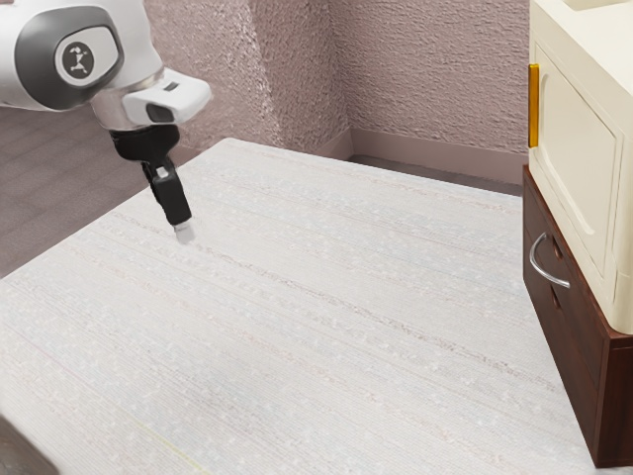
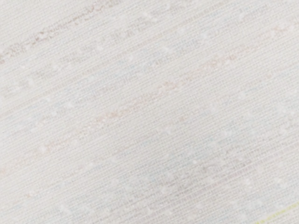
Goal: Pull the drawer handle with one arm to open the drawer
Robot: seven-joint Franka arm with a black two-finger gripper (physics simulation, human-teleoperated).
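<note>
My gripper [image 1: 182, 230] is over the table's far-left part in the exterior view, pointing down and slightly tilted. A wide stretch of tabletop separates it from the dark brown drawer unit at the exterior view's right edge. The curved silver handle [image 1: 537, 265] stands out from the brown drawer front [image 1: 566, 322], which looks flush with its cabinet. Nothing touches the handle. In the wrist view, the pale striped tabletop [image 2: 149, 112] lies beneath my hand.
A cream cabinet [image 1: 579, 148] with a yellow-orange handle [image 1: 534, 106] rests on top of the brown unit. The light table [image 1: 297, 297] spreads between the arm and the furniture. Behind it rises a rough pinkish wall [image 1: 425, 79]. A dark rounded object [image 1: 18, 450] shows at the lower left corner.
</note>
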